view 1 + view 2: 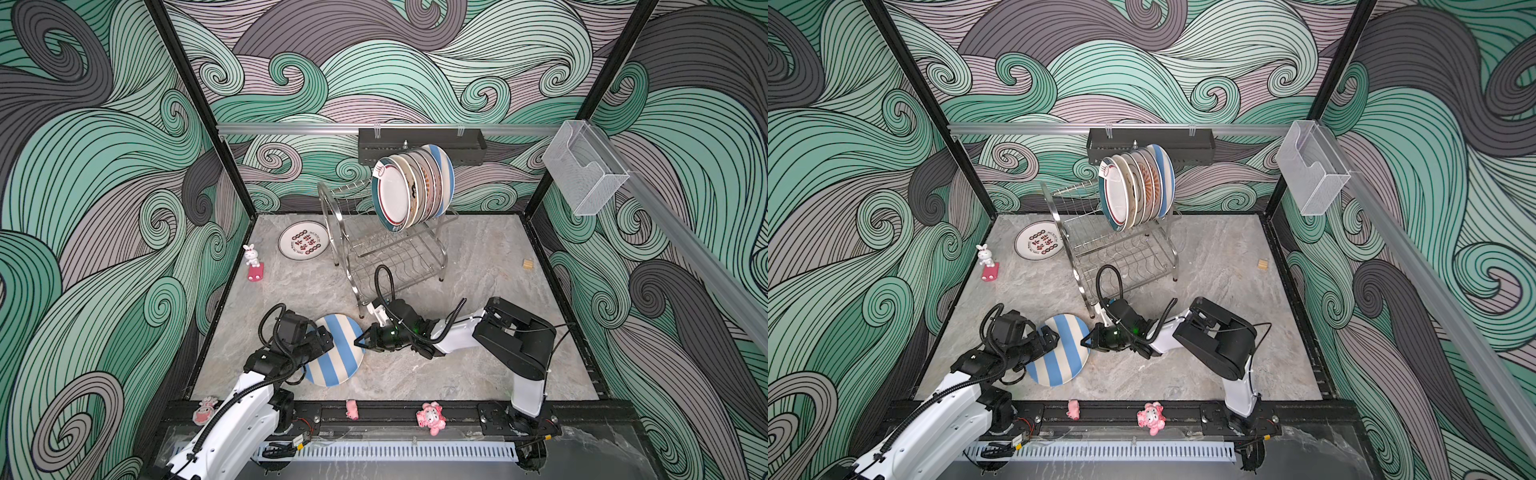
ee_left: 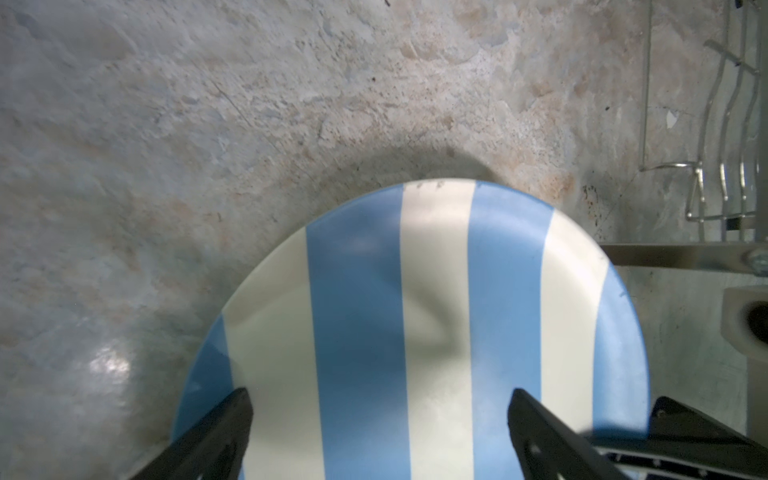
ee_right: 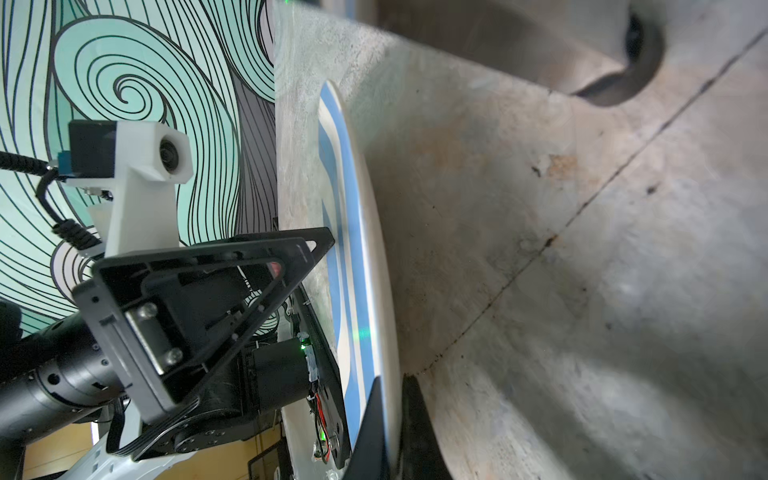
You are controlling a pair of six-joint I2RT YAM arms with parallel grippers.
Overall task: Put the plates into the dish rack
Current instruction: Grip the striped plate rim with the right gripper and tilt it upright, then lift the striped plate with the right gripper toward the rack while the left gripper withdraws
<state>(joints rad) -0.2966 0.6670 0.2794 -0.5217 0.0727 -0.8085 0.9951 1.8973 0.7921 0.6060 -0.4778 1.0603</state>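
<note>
Grey marble-look tabletop [image 1: 478, 332], wave-print walls [image 1: 104, 166] all round. Near the table's front edge my right pincer [image 3: 392, 424] is clamped on the rim of the blue-white striped plate [image 3: 353, 232], one finger on the striped face and one on the underside (the wrist cam sees the plate edge-on, so the bite is plain). In both top views this pincer comes in low from the right and takes the plate's right edge.

My left pincer [image 2: 380, 395] is at the opp. side of the same plate, jaws spread wide over the stripes and gripping nothing. In the right wrist view one of its fingertips [image 3: 322, 243] sits against the plate's face. The plate lies btwn my two arms; whether its left rim is off the table I can't tell.

Just behind my right wrist stands the dish rack [image 1: 399, 262], steel wire, two tiers. Its top tier holds a row of plates [image 1: 409, 187] on edge, w/ a teal-rimmed one at the left end and a blue-striped one at the right end. Left of the rack, flat on the table, lies the white plate w/ red-black characters [image 1: 304, 240].
</note>
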